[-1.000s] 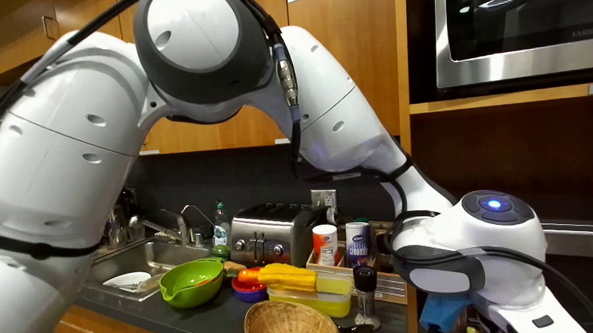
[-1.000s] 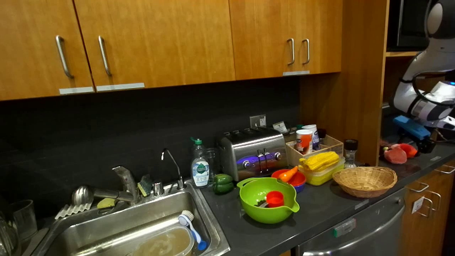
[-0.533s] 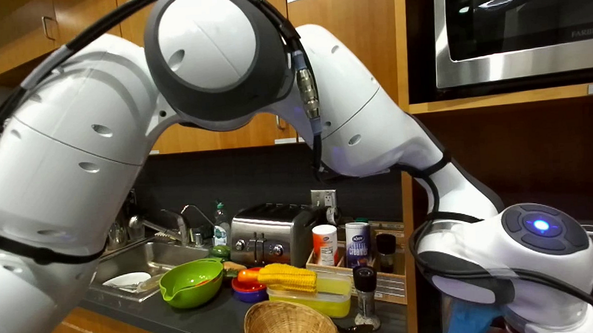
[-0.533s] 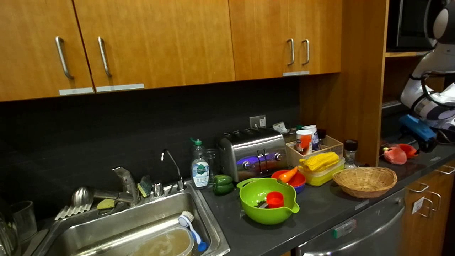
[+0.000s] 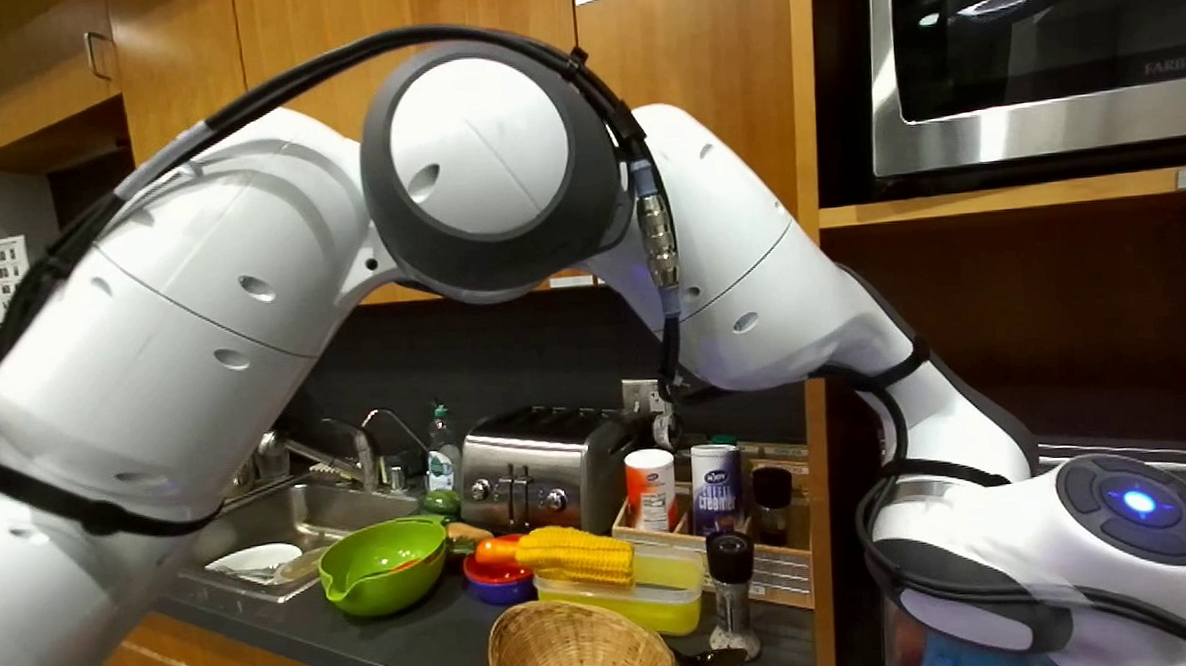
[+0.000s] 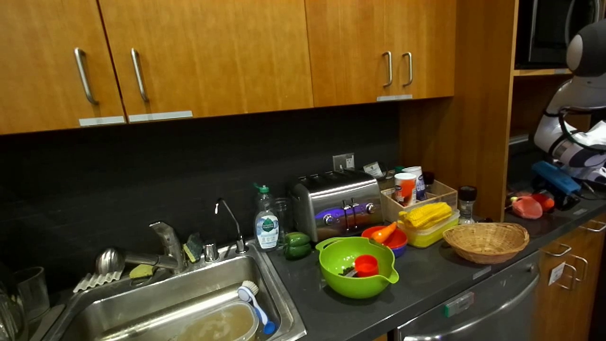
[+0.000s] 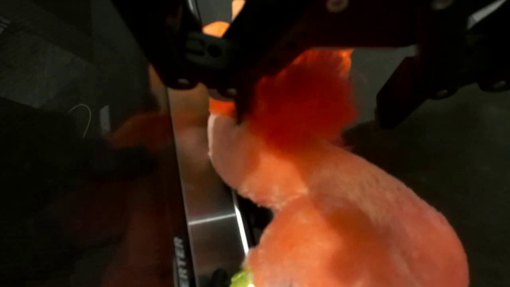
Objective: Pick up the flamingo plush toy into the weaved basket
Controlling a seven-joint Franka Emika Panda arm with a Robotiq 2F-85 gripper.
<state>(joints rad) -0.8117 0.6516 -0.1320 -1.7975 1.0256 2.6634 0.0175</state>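
Note:
The flamingo plush toy (image 6: 528, 207), pink with a red-orange part, lies on the counter at the right in an exterior view. It fills the middle and lower right of the wrist view (image 7: 358, 239). My gripper (image 7: 310, 117) comes in from the top there. Its fingers (image 7: 392, 101) stand wide apart, with the fuzzy red part between them. A gap shows between this part and the right finger. The left finger overlaps the toy's edge; I cannot tell whether it touches. The woven basket (image 6: 487, 253) stands on the counter left of the toy; it also shows in an exterior view (image 5: 567, 644).
A wooden panel (image 6: 483, 156) rises between basket and toy behind the counter. A pepper grinder (image 5: 732, 587), a yellow container (image 5: 655, 611) with corn (image 5: 578, 554), and a green bowl (image 6: 357, 284) stand left of it. A shiny appliance front (image 7: 211, 235) is close beside the toy.
The arm has moved lower and further right in an exterior view, bringing the gripper down at the toy's red part. The toy and the basket have hardly moved.

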